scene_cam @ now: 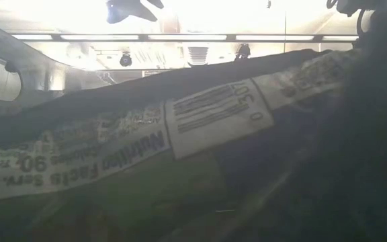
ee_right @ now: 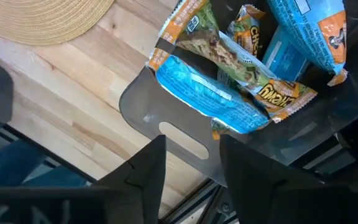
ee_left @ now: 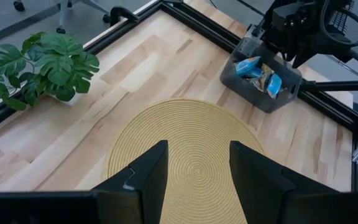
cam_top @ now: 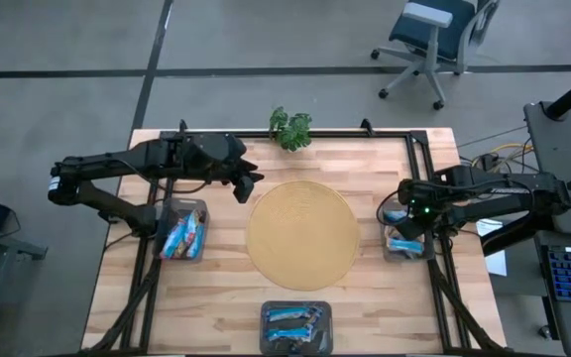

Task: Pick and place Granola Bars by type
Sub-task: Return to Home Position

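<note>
Granola bars lie in three grey bins. The right bin (cam_top: 405, 243) holds blue bars (ee_right: 207, 93) and orange-marked ones (ee_right: 263, 87). My right gripper (ee_right: 192, 142) hangs open just above this bin's near wall, pointing steeply down, with nothing between its fingers. The left bin (cam_top: 183, 233) holds blue and orange bars, and the near bin (cam_top: 295, 325) holds blue ones. My left gripper (ee_left: 197, 148) stands open and empty, raised over the far left edge of the round woven mat (cam_top: 302, 234).
A small potted plant (cam_top: 290, 128) stands at the table's far edge. Black frame rails (cam_top: 434, 268) run along the table's sides. A printed bar wrapper (scene_cam: 213, 114) close to the lens fills the low view. An office chair (cam_top: 434, 35) stands beyond the table.
</note>
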You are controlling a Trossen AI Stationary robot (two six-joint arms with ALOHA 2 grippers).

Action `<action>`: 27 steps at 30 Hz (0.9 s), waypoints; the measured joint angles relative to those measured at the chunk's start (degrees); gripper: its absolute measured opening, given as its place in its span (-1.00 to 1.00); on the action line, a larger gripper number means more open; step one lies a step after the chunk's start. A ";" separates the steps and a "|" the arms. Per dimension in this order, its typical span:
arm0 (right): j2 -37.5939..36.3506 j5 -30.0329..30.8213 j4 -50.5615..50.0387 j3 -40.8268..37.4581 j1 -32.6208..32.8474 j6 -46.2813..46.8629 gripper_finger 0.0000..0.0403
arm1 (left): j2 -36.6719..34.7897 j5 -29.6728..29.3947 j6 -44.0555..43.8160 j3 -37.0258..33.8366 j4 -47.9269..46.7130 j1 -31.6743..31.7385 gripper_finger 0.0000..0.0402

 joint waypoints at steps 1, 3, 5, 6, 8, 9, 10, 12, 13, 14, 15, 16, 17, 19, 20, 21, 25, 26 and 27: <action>0.00 0.02 0.01 0.00 0.00 -0.13 -0.28 | 0.00 0.00 0.00 0.02 0.02 0.00 -0.24; 0.00 0.04 0.03 0.00 0.00 -0.29 -0.24 | 0.00 0.00 0.00 0.02 0.02 0.00 -0.24; 0.00 0.19 0.03 0.00 0.00 -0.31 -0.21 | 0.00 0.00 0.00 0.02 0.03 0.00 -0.24; 0.00 0.23 0.03 0.00 0.00 -0.36 -0.19 | 0.00 0.00 0.00 0.02 0.04 0.00 -0.24; 0.00 0.28 0.07 0.00 0.00 -1.00 -0.18 | 0.00 0.00 0.02 0.02 0.04 0.00 -0.24; 0.00 0.29 0.08 0.00 0.00 -1.33 -0.17 | 0.00 0.00 0.01 0.02 0.04 0.00 -0.24; 0.00 0.34 0.12 0.00 0.00 -1.73 -0.17 | 0.00 0.00 0.02 0.02 0.04 0.00 -0.24; 0.00 0.44 0.22 0.00 0.00 -2.68 -0.17 | 0.00 0.00 0.02 0.02 0.04 0.00 -0.24; 0.00 0.44 0.54 0.00 0.00 -3.38 -0.17 | 0.00 0.00 0.02 0.02 0.04 0.00 -0.24; 0.00 0.44 1.00 0.00 0.00 -4.37 -0.18 | 0.00 0.00 0.02 0.04 0.04 0.00 -0.24; 0.00 0.44 1.80 0.00 0.00 -5.70 -0.19 | 0.00 0.00 0.02 0.04 0.06 0.00 -0.24; -0.01 0.44 3.16 0.00 0.00 -7.17 -0.21 | 0.00 0.00 0.02 0.04 0.10 0.00 -0.24; -0.02 0.58 4.95 0.03 0.00 -8.70 -0.23 | 0.00 0.02 0.04 0.04 0.12 0.00 -0.24; -0.02 0.81 9.36 0.20 0.00 -11.81 -0.29 | -0.03 0.24 0.56 0.04 0.16 0.00 -0.25; -0.02 0.83 12.20 0.34 0.00 -13.12 -0.33 | -0.05 0.52 0.83 0.04 0.20 0.00 -0.27; -0.02 0.87 15.00 0.43 0.00 -14.22 -0.36 | -0.07 1.01 1.05 0.04 0.22 0.00 -0.29; -0.01 1.01 24.71 0.44 0.00 -18.53 -0.55 | -0.09 2.12 1.25 0.04 0.24 0.00 -0.42; 0.05 1.04 26.63 0.44 0.00 -19.64 -0.60 | -0.09 2.49 1.37 0.04 0.25 0.00 -0.46; 0.07 1.05 28.33 0.44 0.00 -20.65 -0.65 | -0.09 2.67 1.46 0.04 0.28 0.00 -0.51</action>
